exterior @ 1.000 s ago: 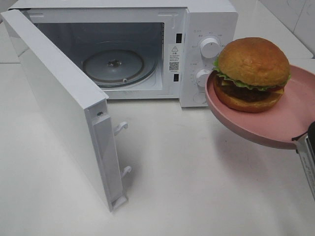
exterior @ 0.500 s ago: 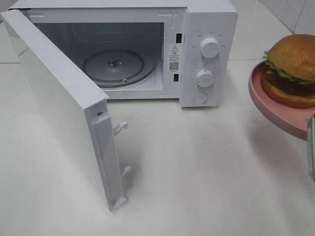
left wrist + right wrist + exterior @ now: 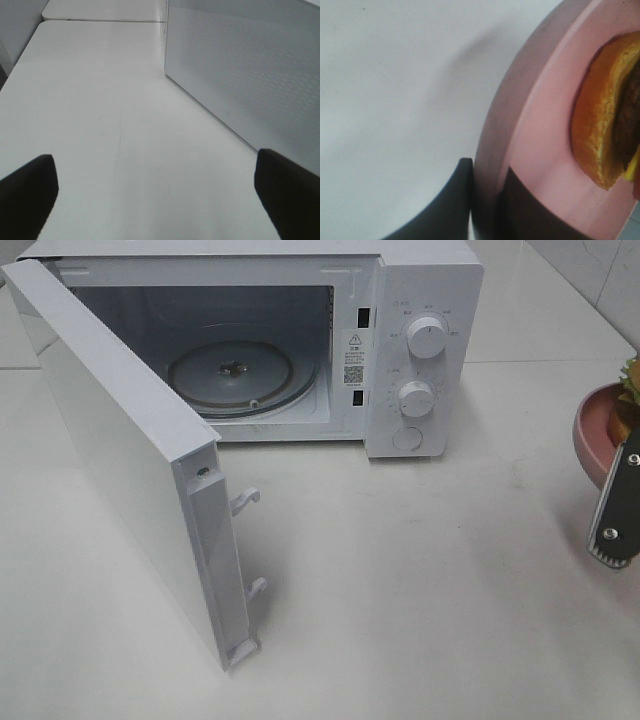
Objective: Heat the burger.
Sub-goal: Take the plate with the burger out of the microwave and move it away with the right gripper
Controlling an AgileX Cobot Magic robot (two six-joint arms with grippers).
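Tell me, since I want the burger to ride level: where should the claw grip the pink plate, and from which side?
Grip the flat round pink plate at its thin raised rim, coming from outside its edge, one finger above and one below, as the right claw does. The round golden-bun burger fills the middle, so only the rim is free.

the microwave (image 3: 420, 340) cavity is unobstructed in front, holding only the glass turntable (image 3: 232, 375). the open door (image 3: 130, 470) stands out over the white table (image 3: 420, 590), walling off the left side. table surface right of the door is free.
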